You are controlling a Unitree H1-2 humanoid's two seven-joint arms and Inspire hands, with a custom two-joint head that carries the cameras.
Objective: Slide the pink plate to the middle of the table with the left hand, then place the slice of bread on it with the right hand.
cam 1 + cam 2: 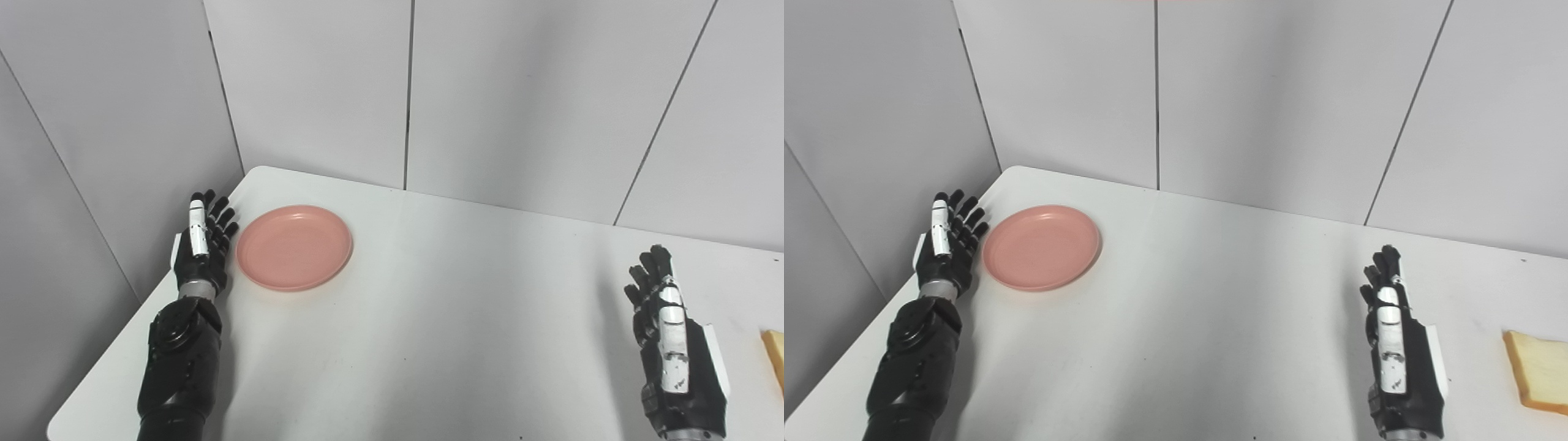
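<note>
A round pink plate (294, 247) lies flat near the table's far left corner. My left hand (204, 242) stands edge-on just left of the plate's rim, open, fingers stretched away from me, holding nothing; whether it touches the rim I cannot tell. A slice of bread (1540, 370) lies flat at the table's right edge; in the left eye view only its corner shows. My right hand (1393, 346) is open and upright on the right side, a hand's width left of the bread, holding nothing.
The white table (441, 318) has a rounded far left corner and a front left edge close to my left arm. Grey wall panels (318, 86) stand directly behind and to the left of the table.
</note>
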